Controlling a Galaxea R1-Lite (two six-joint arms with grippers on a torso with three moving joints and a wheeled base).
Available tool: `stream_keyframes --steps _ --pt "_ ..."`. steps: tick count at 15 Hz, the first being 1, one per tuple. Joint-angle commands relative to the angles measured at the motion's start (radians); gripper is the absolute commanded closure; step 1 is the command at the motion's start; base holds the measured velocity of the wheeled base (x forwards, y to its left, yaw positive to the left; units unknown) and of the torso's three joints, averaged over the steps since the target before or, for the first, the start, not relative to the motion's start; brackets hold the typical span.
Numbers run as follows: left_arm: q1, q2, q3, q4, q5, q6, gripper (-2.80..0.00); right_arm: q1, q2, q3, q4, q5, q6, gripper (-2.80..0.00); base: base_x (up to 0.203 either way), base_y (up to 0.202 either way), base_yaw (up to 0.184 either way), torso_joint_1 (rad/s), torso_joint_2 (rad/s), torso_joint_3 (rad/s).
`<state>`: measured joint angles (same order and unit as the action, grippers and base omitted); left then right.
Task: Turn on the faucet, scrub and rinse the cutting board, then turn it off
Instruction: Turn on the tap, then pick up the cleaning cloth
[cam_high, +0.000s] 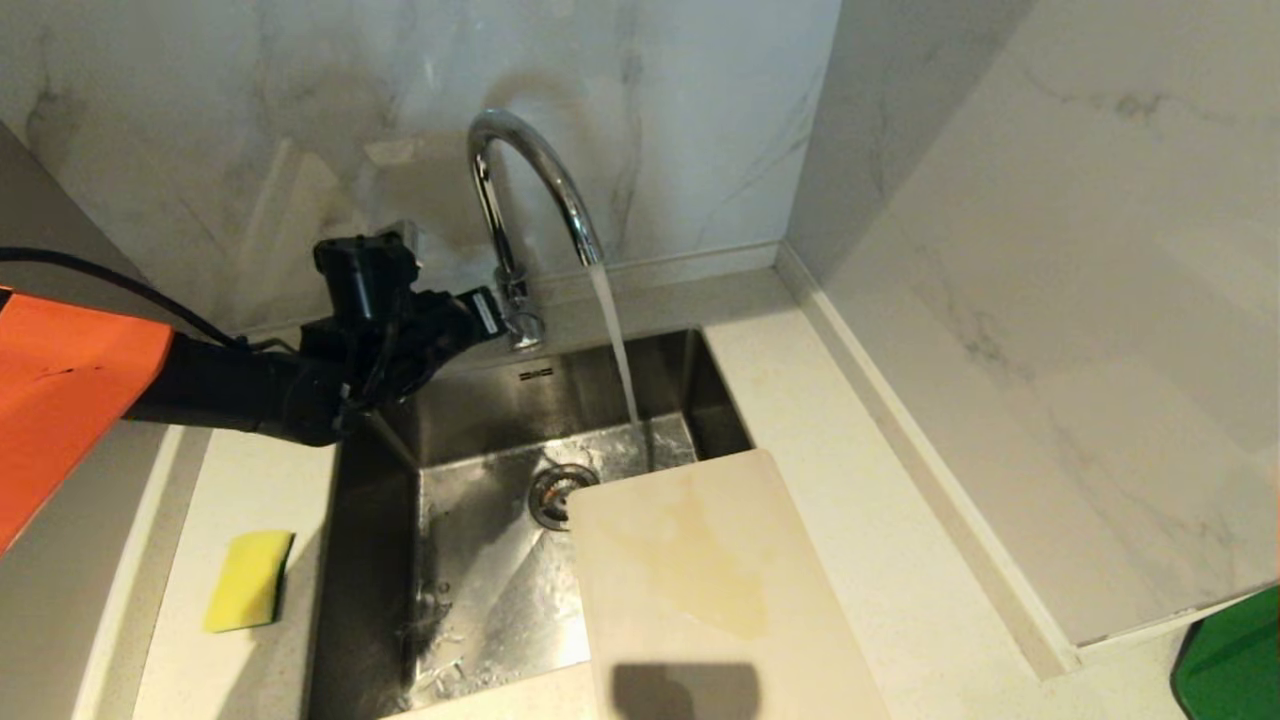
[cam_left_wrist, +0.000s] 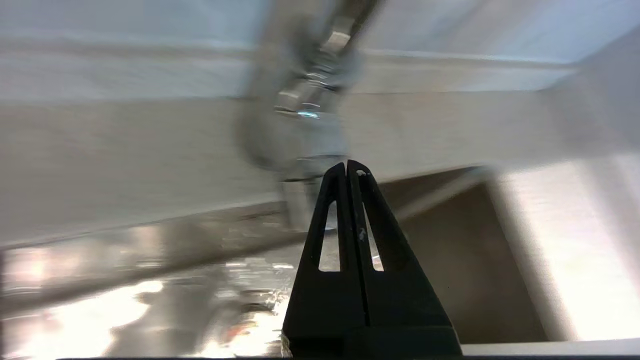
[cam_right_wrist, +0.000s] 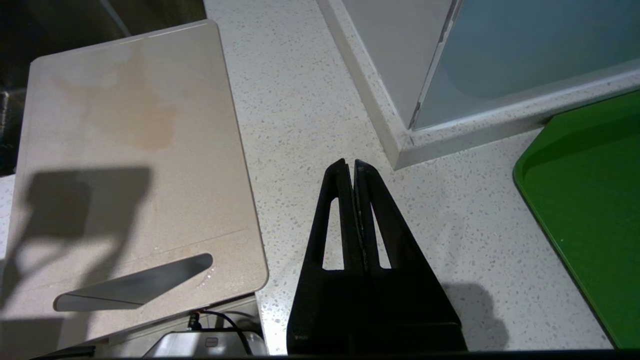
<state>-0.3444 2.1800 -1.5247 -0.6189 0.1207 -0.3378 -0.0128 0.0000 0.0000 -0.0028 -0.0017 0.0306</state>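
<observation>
The chrome gooseneck faucet (cam_high: 522, 325) stands behind the sink, and a stream of water (cam_high: 615, 340) falls from its spout into the basin. My left gripper (cam_high: 487, 312) is shut and empty, with its tips right beside the faucet base (cam_left_wrist: 305, 130). In the left wrist view the gripper (cam_left_wrist: 347, 165) has its fingers pressed together. The cream cutting board (cam_high: 700, 580) lies over the sink's right front corner and carries a yellowish stain. Its slot handle shows in the right wrist view (cam_right_wrist: 130, 165). My right gripper (cam_right_wrist: 349, 164) hangs shut over the counter beside the board.
A yellow-and-green sponge (cam_high: 248, 580) lies on the counter left of the steel sink (cam_high: 480, 590). The drain (cam_high: 555, 492) sits right at the board's back-left corner. A green tray (cam_right_wrist: 590, 200) is at the far right. Marble walls close in the back and right.
</observation>
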Motion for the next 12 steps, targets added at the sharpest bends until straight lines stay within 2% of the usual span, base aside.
stream_keyframes --steps 1,2,4,5,7,8,9,11,12 --pt "0.008 -0.118 0.074 -0.006 0.024 0.154 0.00 -0.001 -0.002 0.000 0.000 0.000 0.000 0.00 0.000 0.000 0.000 0.000 0.00 0.000" --pt "0.013 -0.167 0.114 -0.002 0.027 0.222 0.00 0.000 -0.002 0.000 0.000 0.000 0.000 0.00 0.000 0.000 0.000 0.000 0.00 0.000" --pt "0.025 -0.266 0.263 0.030 0.042 0.343 0.00 0.000 -0.002 0.000 0.000 0.000 0.000 0.00 0.000 0.000 0.000 0.000 0.00 0.000" --pt "0.028 -0.320 0.349 0.066 0.075 0.381 0.00 0.000 -0.002 0.000 0.000 0.000 0.000 0.00 0.000 0.000 0.000 0.000 0.00 0.000" --pt "0.032 -0.451 0.501 0.211 0.194 0.410 0.00 0.000 -0.002 0.000 0.000 0.000 0.000 0.00 0.000 0.000 0.000 0.000 0.00 0.000" --pt "0.034 -0.518 0.562 0.303 0.233 0.391 0.00 0.000 -0.002 0.000 0.000 0.000 0.000 0.00 0.000 0.000 0.000 0.000 0.00 0.000" --pt "0.036 -0.579 0.607 0.394 0.251 0.346 0.00 -0.001 -0.002 0.000 0.000 0.000 0.000 0.00 0.000 0.000 0.000 0.000 0.00 0.000" --pt "0.063 -0.682 0.672 0.581 0.263 0.239 0.00 -0.001 -0.002 0.000 0.000 0.000 0.000 0.00 0.000 0.000 0.000 0.000 0.00 0.000" --pt "0.076 -0.712 0.714 0.616 0.261 0.222 0.00 0.000 -0.002 0.000 0.000 0.000 0.000 0.00 0.000 0.000 0.000 0.000 0.00 0.000"
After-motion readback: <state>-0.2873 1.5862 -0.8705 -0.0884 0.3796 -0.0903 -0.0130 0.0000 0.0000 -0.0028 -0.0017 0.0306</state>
